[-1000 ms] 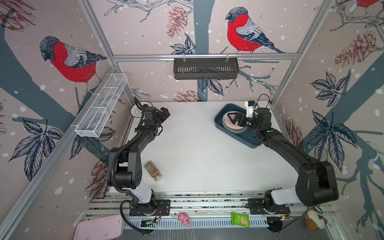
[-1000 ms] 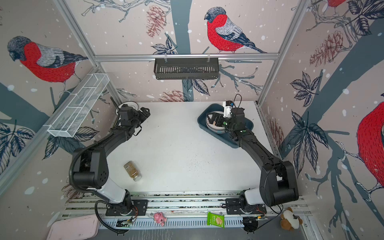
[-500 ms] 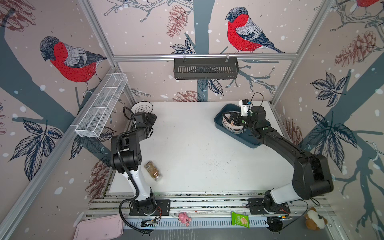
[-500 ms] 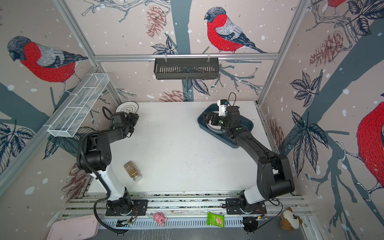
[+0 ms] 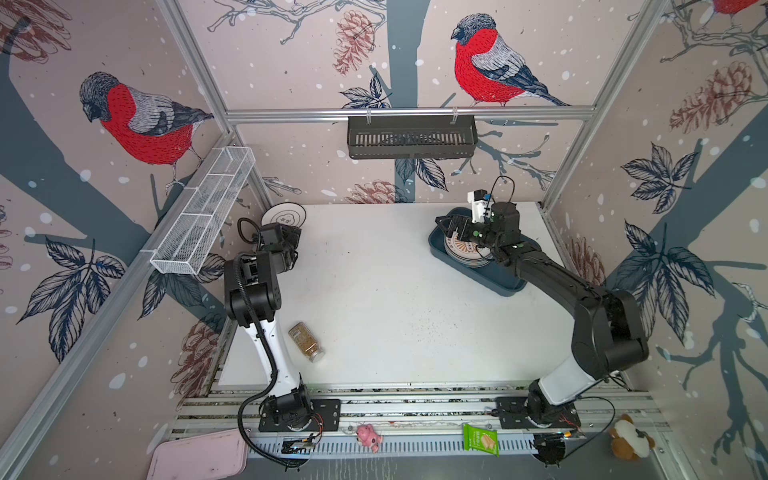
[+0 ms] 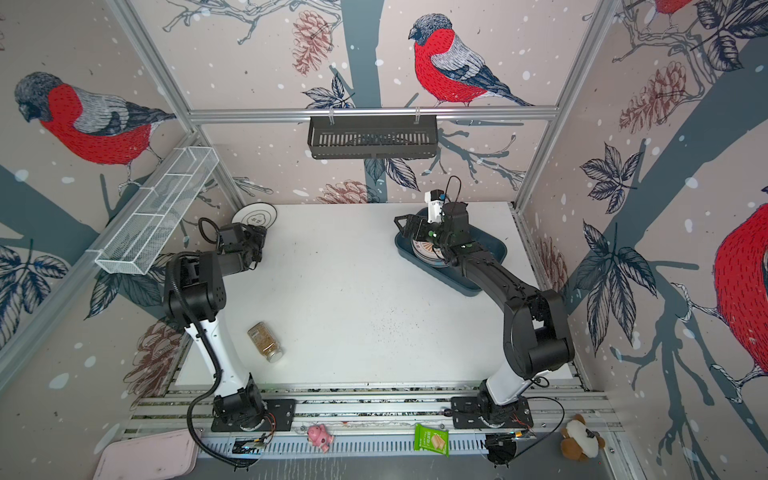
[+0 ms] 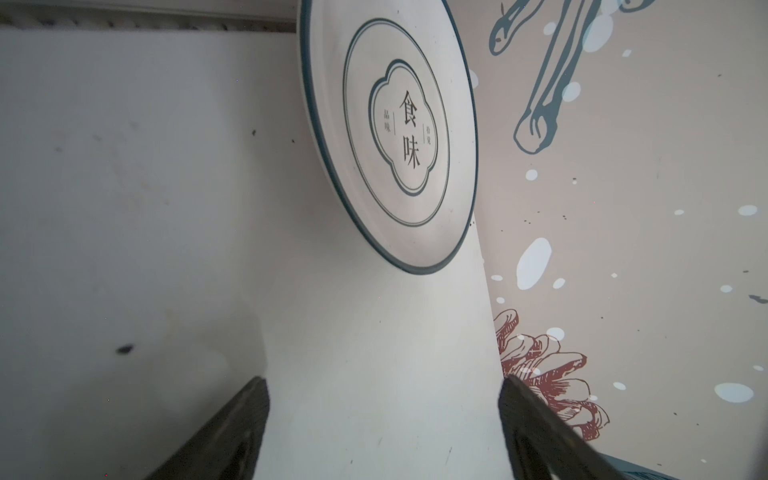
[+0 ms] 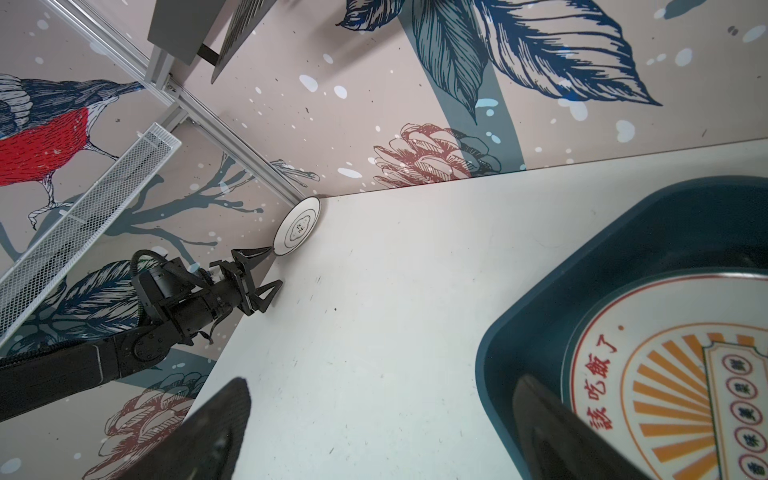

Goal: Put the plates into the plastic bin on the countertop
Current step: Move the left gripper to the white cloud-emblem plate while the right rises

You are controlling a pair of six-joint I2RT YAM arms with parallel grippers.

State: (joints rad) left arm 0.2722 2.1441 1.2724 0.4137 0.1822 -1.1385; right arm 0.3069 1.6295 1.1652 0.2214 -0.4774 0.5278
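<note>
Loose plate (image 5: 284, 216): far left corner of the countertop (image 5: 386, 299), tilted against the wall (image 7: 623, 208), well apart from the bin (image 6: 492, 247).
Left claw (image 8: 274, 267): open and empty, pointing at the plate's near rim, just short of it.
Right claw (image 8: 382, 386): open, empty, over the plates (image 8: 673, 374) stacked in the bin.
Nearer arm: left.

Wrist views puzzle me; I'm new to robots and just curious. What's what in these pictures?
This is a two-armed robot at a white table. Both top views look down from overhead; each wrist view comes from a camera riding an arm. The left tool is open and empty, facing a cloud-pattern plate in the far corner. The right tool, also open and empty, hangs at the edge of a blue bin holding stacked plates. A spice jar lies loose on the table.
</note>
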